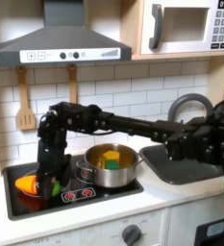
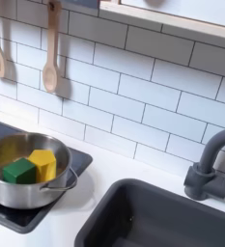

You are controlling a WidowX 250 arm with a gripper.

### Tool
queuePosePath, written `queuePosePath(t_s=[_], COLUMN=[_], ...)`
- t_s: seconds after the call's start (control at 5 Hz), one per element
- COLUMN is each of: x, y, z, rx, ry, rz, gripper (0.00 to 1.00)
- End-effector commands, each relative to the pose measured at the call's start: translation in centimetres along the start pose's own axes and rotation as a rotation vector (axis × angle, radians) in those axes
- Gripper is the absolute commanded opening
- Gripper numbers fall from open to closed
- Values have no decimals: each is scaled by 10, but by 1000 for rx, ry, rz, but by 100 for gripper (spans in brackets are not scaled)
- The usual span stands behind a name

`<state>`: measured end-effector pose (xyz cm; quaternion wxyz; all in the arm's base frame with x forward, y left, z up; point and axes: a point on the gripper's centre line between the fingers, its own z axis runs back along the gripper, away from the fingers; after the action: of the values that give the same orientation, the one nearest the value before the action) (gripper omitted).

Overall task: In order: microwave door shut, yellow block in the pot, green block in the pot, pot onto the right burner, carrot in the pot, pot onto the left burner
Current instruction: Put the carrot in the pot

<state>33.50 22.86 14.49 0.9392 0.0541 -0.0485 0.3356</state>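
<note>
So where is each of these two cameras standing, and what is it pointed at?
First exterior view: in front of the toy kitchen, facing the tiled wall; it takes in the microwave, hood, stove and sink, with the black arm reaching from the first exterior view's right and the gripper down by the carrot.
Second exterior view: closer and higher, looking down and across at the sink and faucet.
Shared: both exterior views show the pot holding the yellow block and green block.
</note>
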Motion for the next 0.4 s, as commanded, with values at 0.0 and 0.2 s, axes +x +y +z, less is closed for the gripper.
queuePosePath(t_s=[0.0,0.2], x=[-7,-8], y=[3,0], z=[-6,-8], rx=[1,7], ry=[14,10], rz=[60,58], gripper=[54,0])
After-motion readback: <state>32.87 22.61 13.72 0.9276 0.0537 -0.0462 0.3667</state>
